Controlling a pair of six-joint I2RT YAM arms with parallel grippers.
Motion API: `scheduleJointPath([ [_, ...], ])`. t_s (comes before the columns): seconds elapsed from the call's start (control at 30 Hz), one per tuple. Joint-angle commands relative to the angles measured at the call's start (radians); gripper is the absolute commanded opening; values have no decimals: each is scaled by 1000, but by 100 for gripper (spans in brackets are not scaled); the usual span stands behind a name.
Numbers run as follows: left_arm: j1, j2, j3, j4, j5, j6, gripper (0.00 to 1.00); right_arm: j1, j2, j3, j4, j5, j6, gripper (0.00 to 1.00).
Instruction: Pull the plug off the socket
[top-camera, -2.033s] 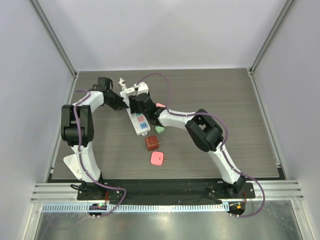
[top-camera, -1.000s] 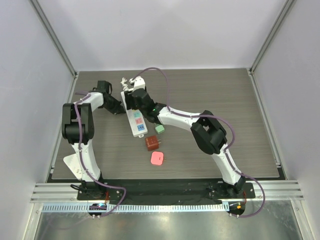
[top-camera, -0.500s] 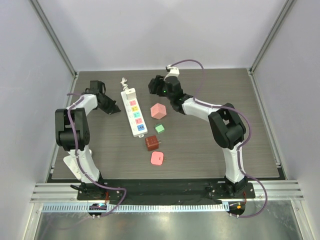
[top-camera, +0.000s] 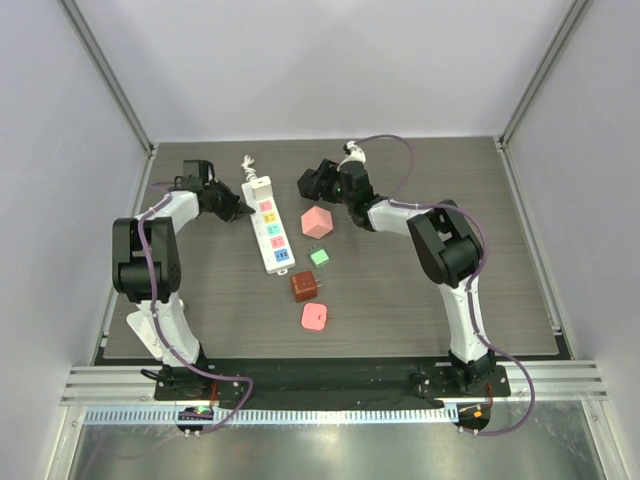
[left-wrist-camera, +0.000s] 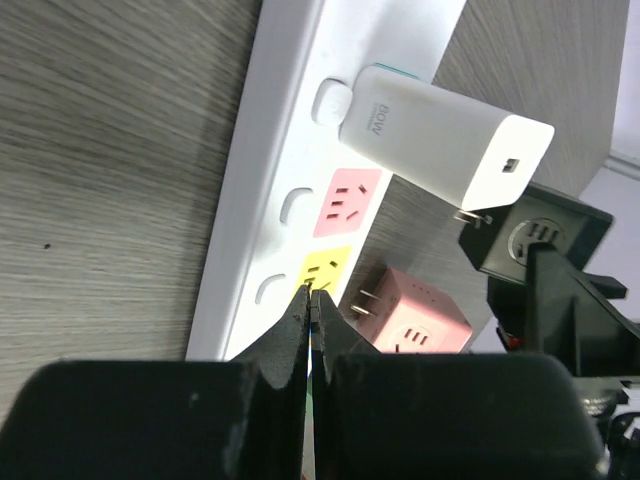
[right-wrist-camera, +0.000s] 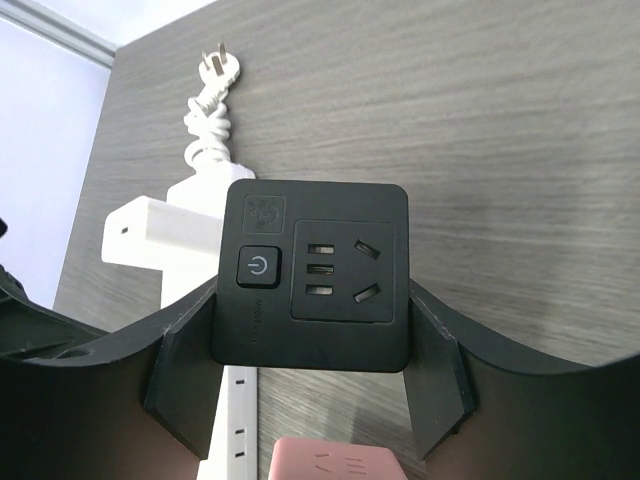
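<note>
The white socket strip (top-camera: 270, 232) lies on the table with pink, yellow, green and blue outlets; it also shows in the left wrist view (left-wrist-camera: 270, 200). A white adapter (left-wrist-camera: 440, 135) sits plugged in at its far end, beside the short cord stub (right-wrist-camera: 212, 95). My right gripper (top-camera: 313, 182) is shut on a black cube plug (right-wrist-camera: 312, 275) and holds it off the strip, to the strip's right. My left gripper (left-wrist-camera: 311, 292) is shut and empty, its tips at the strip's left edge by the yellow outlet (left-wrist-camera: 326, 270).
A pink cube plug (top-camera: 317, 222) lies right of the strip, prongs showing in the left wrist view (left-wrist-camera: 412, 318). A green cube (top-camera: 320, 256), a brown cube (top-camera: 305, 287) and a red-pink cube (top-camera: 314, 318) lie nearer the arms.
My right gripper left the strip with the black cube plug and moved right and back. My left gripper drew away to the left, then came back to the strip's edge.
</note>
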Motion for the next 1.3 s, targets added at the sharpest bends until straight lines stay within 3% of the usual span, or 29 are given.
scheduleJointPath([
  [0.0, -2, -16, -10, 69, 59, -3, 0, -8, -2, 24, 95, -41, 63, 8],
  [0.17, -2, -13, -21, 91, 71, -13, 0, -12, 32, 64, 47, -58, 88, 13],
  [0.47, -2, -2, -24, 100, 80, -19, 0, -14, 62, 98, -8, -61, 91, 32],
  [0.8, -2, 0, -27, 108, 85, -22, 0, -14, 61, 122, -76, -36, 52, 69],
  [1.03, -2, 1, -27, 109, 88, -24, 0, -14, 33, 122, -106, -3, -4, 85],
  [1.27, -2, 7, -32, 114, 89, -33, 0, -14, -14, 127, -163, 83, -98, 95],
])
